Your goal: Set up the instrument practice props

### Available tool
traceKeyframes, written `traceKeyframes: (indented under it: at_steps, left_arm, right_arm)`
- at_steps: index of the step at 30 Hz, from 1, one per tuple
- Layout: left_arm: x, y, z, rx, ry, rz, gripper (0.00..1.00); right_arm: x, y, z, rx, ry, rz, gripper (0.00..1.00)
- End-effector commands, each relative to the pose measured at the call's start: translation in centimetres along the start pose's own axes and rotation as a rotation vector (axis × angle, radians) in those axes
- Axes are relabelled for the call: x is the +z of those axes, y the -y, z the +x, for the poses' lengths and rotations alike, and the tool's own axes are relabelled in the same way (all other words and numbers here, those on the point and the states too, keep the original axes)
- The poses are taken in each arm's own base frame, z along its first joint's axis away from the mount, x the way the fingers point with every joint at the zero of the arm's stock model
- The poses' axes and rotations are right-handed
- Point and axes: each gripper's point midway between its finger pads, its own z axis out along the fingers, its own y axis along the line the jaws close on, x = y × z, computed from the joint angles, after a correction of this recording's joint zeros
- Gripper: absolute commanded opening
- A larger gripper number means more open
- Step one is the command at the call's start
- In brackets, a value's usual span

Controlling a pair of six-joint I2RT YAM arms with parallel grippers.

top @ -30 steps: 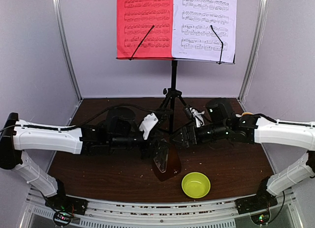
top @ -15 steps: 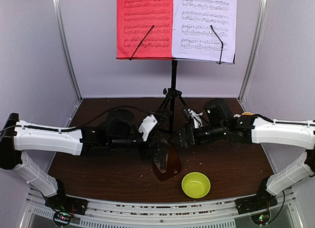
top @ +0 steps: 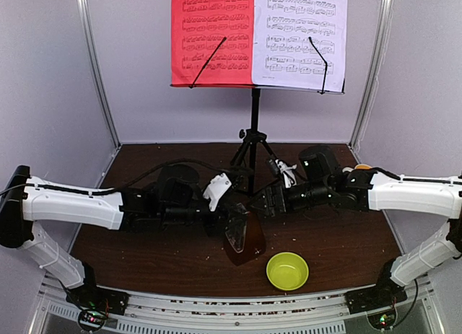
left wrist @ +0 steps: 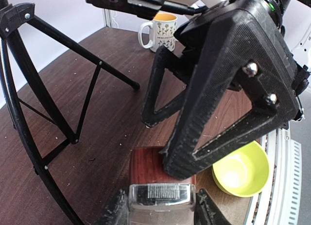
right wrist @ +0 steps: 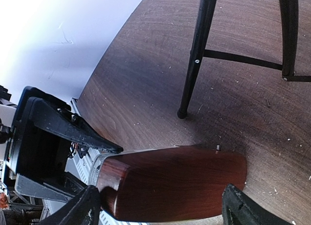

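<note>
A robotics lab test booth, by the look of it: bare pale walls (top: 144, 67) between metal posts (top: 97, 67), a dark wood table (top: 346, 255), white robot arms (top: 68, 204) bolted on its front rail (top: 238, 311).

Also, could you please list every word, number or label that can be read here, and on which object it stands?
On the red music sheet: printed notes only, too small to read.
On the white music sheet: the same, too small to read.
On the mug: flower drawings, and a small line of words, too small to read.
Nothing else bears readable text.

Top view high, from near edge, facing table (top: 144, 251); wrist views close, sharing metronome (left wrist: 150, 166)
</note>
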Motion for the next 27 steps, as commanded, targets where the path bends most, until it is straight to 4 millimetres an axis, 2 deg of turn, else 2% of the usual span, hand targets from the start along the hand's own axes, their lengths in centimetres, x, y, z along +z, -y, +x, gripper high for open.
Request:
traceKeyframes:
  at_steps: [1,4,10,17,21,27]
  left_arm:
    - [-0.7,0.0,-1.9,0.021,0.074,-0.006,0.21]
    - [-1.1,-0.1,-2.1,0.038,0.085,-0.010,0.14]
    - [-1.8,-0.3,-2.4,0.050,0.134,-0.024,0.08]
    - [-2.6,0.0,-1.8,0.046,0.154,-0.007,0.04]
    - [-3.3,-0.1,-1.8,0.048,0.173,-0.017,0.03]
    - [-5.9,-1.2,-3.2,-0.011,0.198,-0.076,0.03]
  right_arm:
    - [0.9,4.6,4.4,-0.010,-0.140,0.156,0.86]
    - [1.0,5.8,5.8,-0.021,-0.177,0.189,0.85]
    - [1.1,8.0,8.8,-0.018,-0.238,0.233,0.85]
    - [1.1,9.8,10.7,-0.021,-0.285,0.287,0.85]
    - [1.2,10.0,11.0,-0.015,-0.290,0.289,0.85]
    - [1.1,8.4,9.1,-0.041,-0.258,0.252,0.86]
